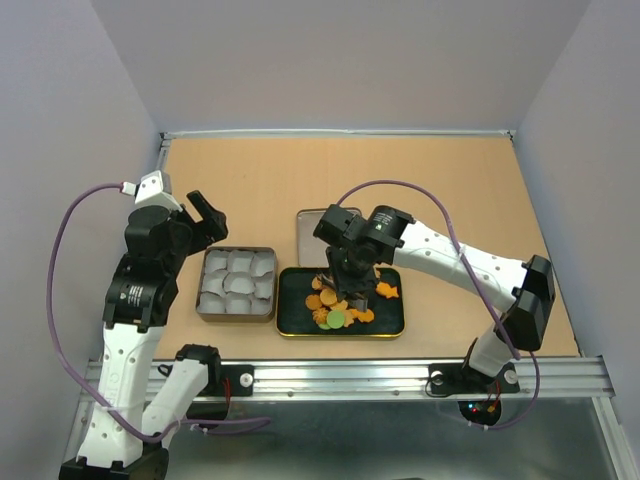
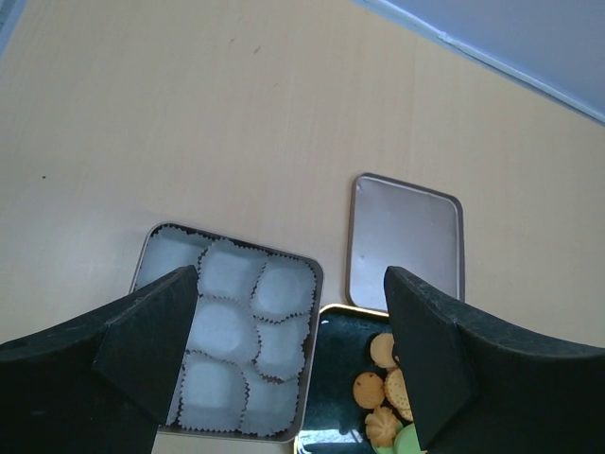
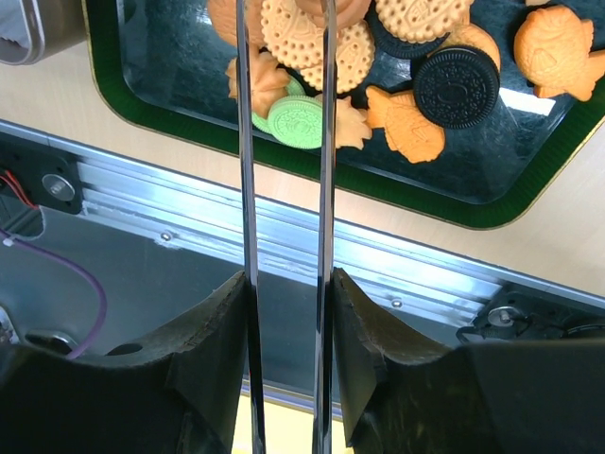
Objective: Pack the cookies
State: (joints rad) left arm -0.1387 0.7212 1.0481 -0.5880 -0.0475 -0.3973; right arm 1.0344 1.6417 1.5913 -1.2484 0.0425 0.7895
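Tongs [image 3: 324, 189] clenched in right gripper [image 3: 286, 284], tips over cookies [image 3: 302, 47], pinch cannot tell | left gripper [image 2: 288, 279] spread above tin [image 1: 205, 300] | cookies in green tray [image 1: 388, 318] | tin, tray's 9 o'clock, holds paper cups [image 1: 238, 285] | lid [image 1: 308, 222] at 12 o'clock

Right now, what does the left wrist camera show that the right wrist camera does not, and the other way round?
Only the left wrist view: the open left gripper, a silver rectangular tin lined with white paper cups, the visible ones empty, and a flat silver lid.
Only the right wrist view: thin metal tongs clamped in the right gripper, a black sandwich cookie, an orange fish-shaped cookie and the aluminium rail.
Both: the dark green tray with tan round cookies and a round green cookie.
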